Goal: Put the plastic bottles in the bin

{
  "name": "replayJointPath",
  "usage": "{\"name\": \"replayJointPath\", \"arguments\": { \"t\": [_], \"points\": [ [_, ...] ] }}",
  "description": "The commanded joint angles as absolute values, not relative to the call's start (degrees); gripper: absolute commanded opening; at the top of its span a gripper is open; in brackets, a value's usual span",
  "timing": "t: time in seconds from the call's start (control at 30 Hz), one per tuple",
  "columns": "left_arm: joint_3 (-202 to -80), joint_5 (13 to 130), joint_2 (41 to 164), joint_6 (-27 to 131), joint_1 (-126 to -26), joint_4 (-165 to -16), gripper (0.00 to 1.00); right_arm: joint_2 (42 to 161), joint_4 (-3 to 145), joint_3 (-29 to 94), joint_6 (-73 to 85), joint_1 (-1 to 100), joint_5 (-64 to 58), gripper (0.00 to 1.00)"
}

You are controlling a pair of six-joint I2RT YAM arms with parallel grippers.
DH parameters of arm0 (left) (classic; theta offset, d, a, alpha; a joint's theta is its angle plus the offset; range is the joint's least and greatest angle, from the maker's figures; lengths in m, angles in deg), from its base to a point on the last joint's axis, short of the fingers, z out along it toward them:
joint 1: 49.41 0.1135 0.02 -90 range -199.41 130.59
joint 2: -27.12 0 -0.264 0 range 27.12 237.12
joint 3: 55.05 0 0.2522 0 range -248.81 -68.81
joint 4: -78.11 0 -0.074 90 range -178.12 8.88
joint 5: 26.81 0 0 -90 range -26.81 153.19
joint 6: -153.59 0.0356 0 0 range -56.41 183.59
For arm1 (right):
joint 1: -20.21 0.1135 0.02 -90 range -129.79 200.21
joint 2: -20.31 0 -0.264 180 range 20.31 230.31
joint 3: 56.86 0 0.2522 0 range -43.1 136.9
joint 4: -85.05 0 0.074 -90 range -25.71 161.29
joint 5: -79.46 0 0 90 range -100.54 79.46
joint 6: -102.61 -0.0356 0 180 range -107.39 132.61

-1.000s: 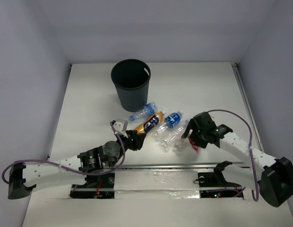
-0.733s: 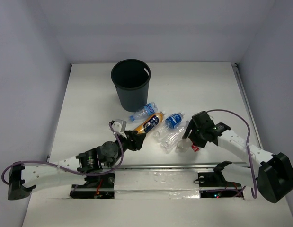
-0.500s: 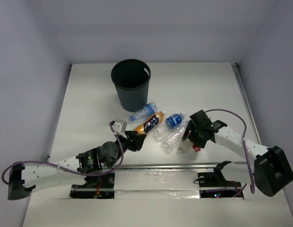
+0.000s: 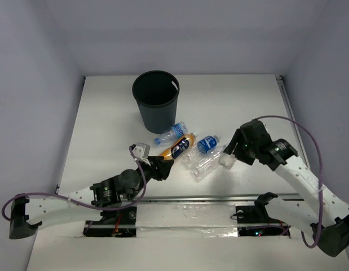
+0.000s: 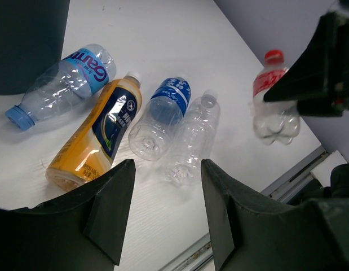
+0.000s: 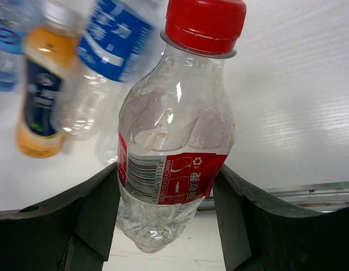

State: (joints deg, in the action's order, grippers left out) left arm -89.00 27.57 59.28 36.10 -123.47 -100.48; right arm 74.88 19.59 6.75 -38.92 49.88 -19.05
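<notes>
Right wrist: my right tool [image 6: 166, 206] is clamping a crinkled clear bottle [image 6: 174, 141], red-capped, above the white bench [image 4: 247, 101]. My left tool [image 5: 166, 212] is hanging half-open, empty, over four lying bottles [image 5: 163, 110] near the tapered black bin [image 4: 156, 107].

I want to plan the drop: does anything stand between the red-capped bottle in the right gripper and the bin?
Nothing visible blocks it. The right gripper holds the red-capped bottle off the table; the other bottles lie flat between it and the bin, probably low enough to clear.
</notes>
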Motion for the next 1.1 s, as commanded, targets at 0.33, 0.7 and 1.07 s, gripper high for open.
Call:
{"name": "replayJointPath", "arguments": {
  "t": [0.33,0.7,1.07],
  "points": [
    [-88.0,23.3,61.5,36.3,-123.2,-104.0,0.46,92.4,53.7,40.0,-24.2,54.0,-17.8,0.48],
    [-88.4,17.8,65.7,35.1,-123.2,-103.7,0.46,127.7,56.4,77.7,-3.2,62.1,-20.0,0.51],
    [-89.7,22.7,65.4,36.7,-123.2,-105.2,0.45,136.2,58.6,84.1,1.8,65.3,-22.6,0.71]
  ]
}}
